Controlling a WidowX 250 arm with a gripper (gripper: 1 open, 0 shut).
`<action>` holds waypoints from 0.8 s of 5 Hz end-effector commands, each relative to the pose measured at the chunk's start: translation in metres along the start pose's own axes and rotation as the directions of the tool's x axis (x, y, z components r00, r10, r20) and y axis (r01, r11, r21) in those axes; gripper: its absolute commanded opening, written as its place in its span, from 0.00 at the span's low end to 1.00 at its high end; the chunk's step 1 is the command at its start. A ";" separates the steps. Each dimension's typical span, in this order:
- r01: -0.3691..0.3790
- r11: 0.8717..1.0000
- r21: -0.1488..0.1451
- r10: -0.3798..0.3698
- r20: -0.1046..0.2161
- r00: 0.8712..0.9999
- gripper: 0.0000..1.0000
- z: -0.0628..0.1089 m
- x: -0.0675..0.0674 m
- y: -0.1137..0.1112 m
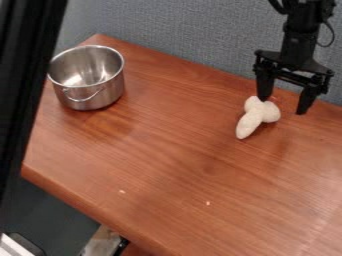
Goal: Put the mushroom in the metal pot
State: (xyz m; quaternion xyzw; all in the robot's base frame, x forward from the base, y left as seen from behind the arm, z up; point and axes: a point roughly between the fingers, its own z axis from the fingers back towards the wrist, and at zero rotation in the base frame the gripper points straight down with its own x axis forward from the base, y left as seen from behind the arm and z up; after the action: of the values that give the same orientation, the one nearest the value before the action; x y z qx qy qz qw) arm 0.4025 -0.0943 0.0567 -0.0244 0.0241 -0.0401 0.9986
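The mushroom (254, 117) lies on its side on the wooden table (174, 150) at the right, its cream stem pointing toward the front. My gripper (290, 99) hangs just behind and to the right of it, jaws spread wide, with nothing between the fingers; its left fingertip is at the mushroom's cap. The metal pot (86, 76) stands upright at the table's far left corner, shiny and empty, well away from the gripper.
A dark vertical post (24, 90) runs along the left edge of the view in front of the table. A grey wall (174, 25) backs the table. The table's front edge runs diagonally at lower left.
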 end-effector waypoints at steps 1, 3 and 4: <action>-0.080 0.996 -0.028 0.082 0.048 0.996 1.00 0.019 0.012 0.000; 0.058 0.998 0.011 -0.059 0.066 0.996 1.00 -0.014 0.032 -0.004; 0.027 0.999 0.019 -0.028 0.042 0.999 1.00 -0.020 0.045 0.004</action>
State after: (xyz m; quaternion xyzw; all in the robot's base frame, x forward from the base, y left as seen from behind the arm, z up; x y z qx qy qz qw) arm 0.4446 -0.0999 0.0308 -0.0172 0.0056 -0.0585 0.9981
